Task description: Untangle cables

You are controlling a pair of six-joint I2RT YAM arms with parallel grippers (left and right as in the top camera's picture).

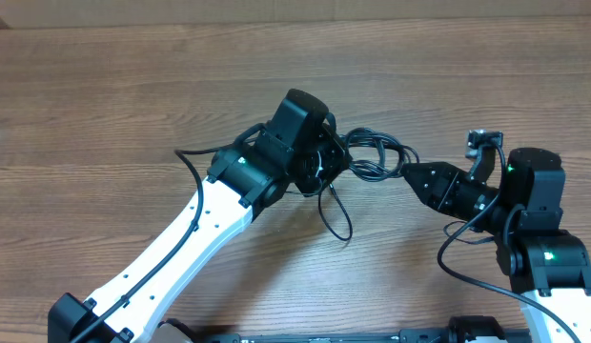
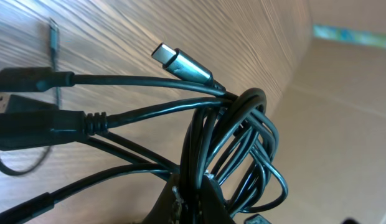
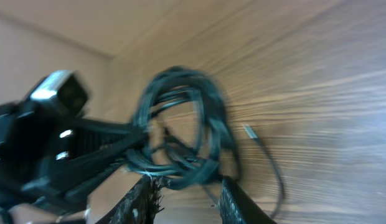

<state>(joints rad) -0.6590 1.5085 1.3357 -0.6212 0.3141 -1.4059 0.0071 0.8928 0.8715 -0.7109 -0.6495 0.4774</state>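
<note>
The cables (image 2: 236,143), one knotted coil, sit clenched in the left gripper (image 1: 328,164). The right gripper (image 3: 187,190) is mostly closed at the coil's edge; nothing looks separated yet.

A brown wood-grain table (image 1: 133,86) runs up to a plain tan cardboard wall (image 2: 342,124).

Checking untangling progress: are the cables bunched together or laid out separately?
Bunched. The cables form one looped clump; the left wrist view shows cords wound through each other.
</note>
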